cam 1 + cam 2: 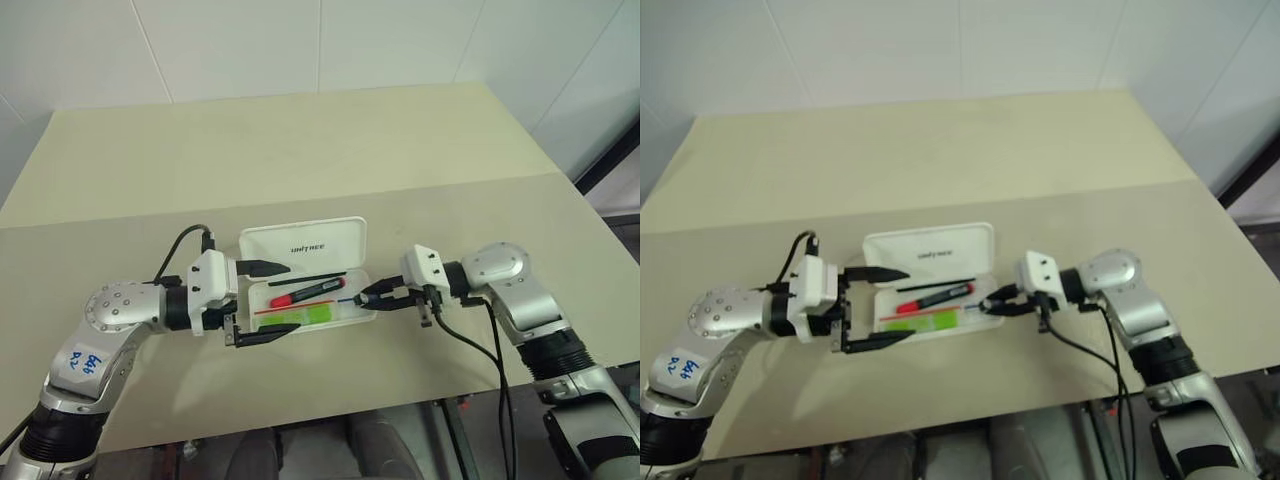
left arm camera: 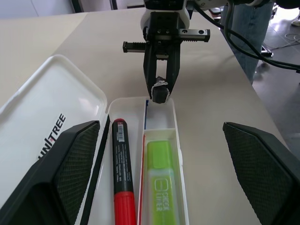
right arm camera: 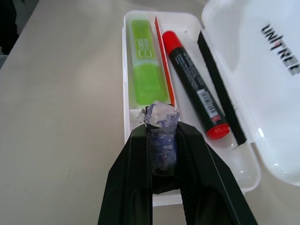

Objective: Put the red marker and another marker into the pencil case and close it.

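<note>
Right wrist view: right end effector (image 3: 161, 123) clamped on small wrapped item (image 3: 161, 133); left wrist view: left end effector (image 1: 262, 303) wide open, empty.

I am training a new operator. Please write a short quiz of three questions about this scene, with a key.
1. True or false: the red marker lies inside the case.
2. The case lid is: A) shut B) open C) missing
3. Which gripper holds a small wrapped object?

Key:
1. True; it lies beside the green highlighter.
2. B
3. The right gripper, over the end of the case; the left gripper is open.
</note>
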